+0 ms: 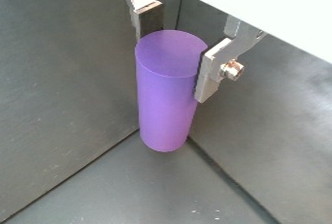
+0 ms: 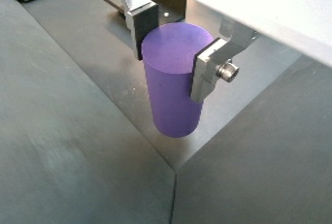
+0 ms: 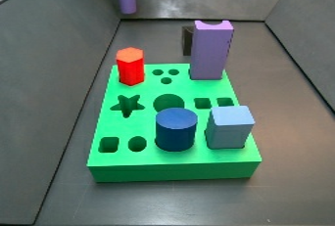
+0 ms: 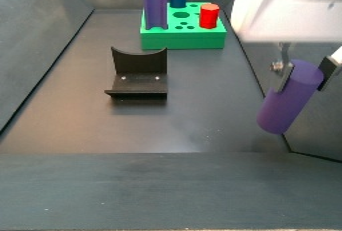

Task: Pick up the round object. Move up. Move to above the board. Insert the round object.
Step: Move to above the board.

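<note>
Claw [image 1: 180, 40] hangs over a corner of the dark floor, its silver fingers [image 1: 215, 70] closed to the width of the round object [image 1: 169, 92] and pressing its upper sides in both wrist views [image 2: 177, 78]. I read the purple cylinder as lifted, with its base well above the floor. Well apart, the board [image 3: 144, 122] carries a dark blue cylinder [image 3: 175, 129], red piece [image 3: 129, 66] and lilac block [image 3: 211, 48]. Fixture [image 4: 138, 73] stands between board and claw.

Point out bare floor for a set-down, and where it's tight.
Free: floor between fixture and the near edge, and between fixture and board. Crowded: board top, full of pieces. The gripper flanks the round object near a wall.
</note>
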Tool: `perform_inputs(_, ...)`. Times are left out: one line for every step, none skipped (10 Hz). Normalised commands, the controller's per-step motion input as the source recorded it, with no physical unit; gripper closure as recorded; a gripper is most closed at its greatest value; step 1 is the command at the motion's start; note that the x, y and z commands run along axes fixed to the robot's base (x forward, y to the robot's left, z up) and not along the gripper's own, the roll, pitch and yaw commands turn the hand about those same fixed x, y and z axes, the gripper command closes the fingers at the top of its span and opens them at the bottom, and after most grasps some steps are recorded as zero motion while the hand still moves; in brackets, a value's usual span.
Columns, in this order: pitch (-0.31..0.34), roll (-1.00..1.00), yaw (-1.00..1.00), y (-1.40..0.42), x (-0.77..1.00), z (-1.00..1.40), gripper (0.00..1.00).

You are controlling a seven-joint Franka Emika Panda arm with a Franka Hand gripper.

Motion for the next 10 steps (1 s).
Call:
perform_inputs(-0.050,-0.10,-0.01,0.13,0.14,1.00,1.00)
perform_inputs(-0.014,-0.10,-0.02,0.13,0.13,1.00,1.00)
perform_inputs(0.013,-0.08,-0.02,0.12,0.11,1.00,1.00)
perform_inputs(0.023,-0.07,-0.02,0.12,0.11,1.00,1.00)
perform_inputs(0.043,-0.04,-0.03,0.11,0.10,1.00,1.00)
perform_inputs(0.051,-0.03,-0.03,0.11,0.09,1.00,1.00)
perform_inputs(0.065,-0.01,-0.02,0.10,0.08,1.00,1.00)
perform_inputs(0.067,0.00,-0.02,0.09,0.07,1.00,1.00)
perform_inputs(0.068,0.01,-0.01,0.09,0.06,1.00,1.00)
perform_inputs(0.069,0.02,-0.01,0.08,0.05,1.00,1.00)
